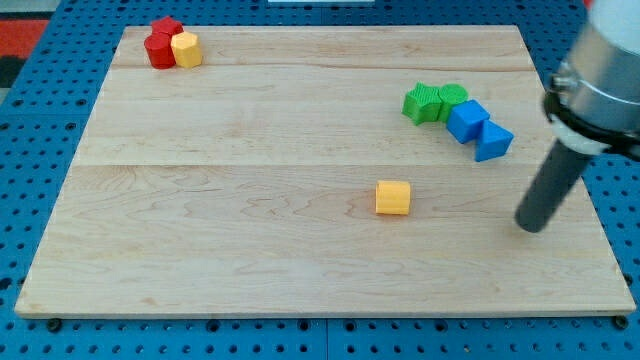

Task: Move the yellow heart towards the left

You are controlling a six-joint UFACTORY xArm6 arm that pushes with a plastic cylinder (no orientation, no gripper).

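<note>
The yellow heart [393,198] lies alone on the desk [250,250], a little toward the view's right of centre and lower half. My tip [531,226] rests well to the view's right of it, apart from every block, a sensible side to start a leftward push from. There are no fingers here, only the rod, holding nothing. The green blocks [434,102] and blue blocks [480,128] cluster above; red blocks [160,44] with a yellow block [186,48] sit top left.
</note>
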